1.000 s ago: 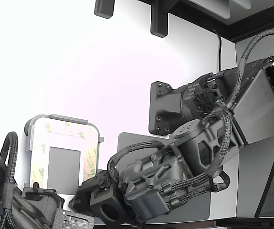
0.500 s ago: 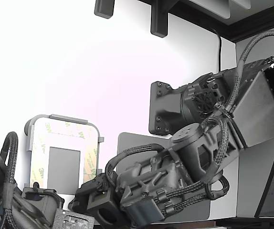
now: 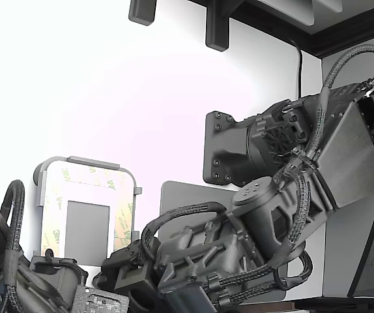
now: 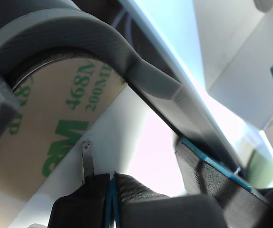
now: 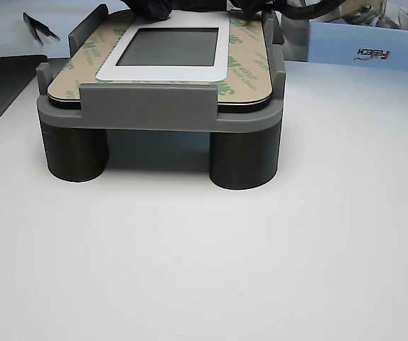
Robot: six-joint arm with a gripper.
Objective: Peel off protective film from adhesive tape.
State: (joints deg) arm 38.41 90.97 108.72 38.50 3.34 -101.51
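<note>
The cream protective film (image 3: 55,195) with green 3M logos frames a small grey rectangle (image 3: 87,223) on the plate in a grey holder (image 3: 86,161), at the exterior view's lower left. The other view shows the film (image 5: 250,67), the rectangle (image 5: 170,47) and the holder (image 5: 147,106) on two round legs. The adhesive tape under the film is hidden. My gripper (image 3: 131,282) is low beside the holder's near right corner. In the wrist view its dark fingers (image 4: 112,184) meet at a blue seam over the white plate (image 4: 122,123), next to the film (image 4: 55,118). Nothing shows between them.
A second arm (image 3: 17,280) sits at the exterior view's lower left. A dark grey mat (image 3: 180,192) lies under my arm. Another dark piece with a blue edge (image 4: 212,175) is close beside my fingers. Black tweezers (image 5: 40,27) and a white box (image 5: 367,46) lie behind the holder.
My arm has dropped and slid toward the exterior view's lower left, bringing the gripper head closer to the holder's corner. The holder and film have not moved.
</note>
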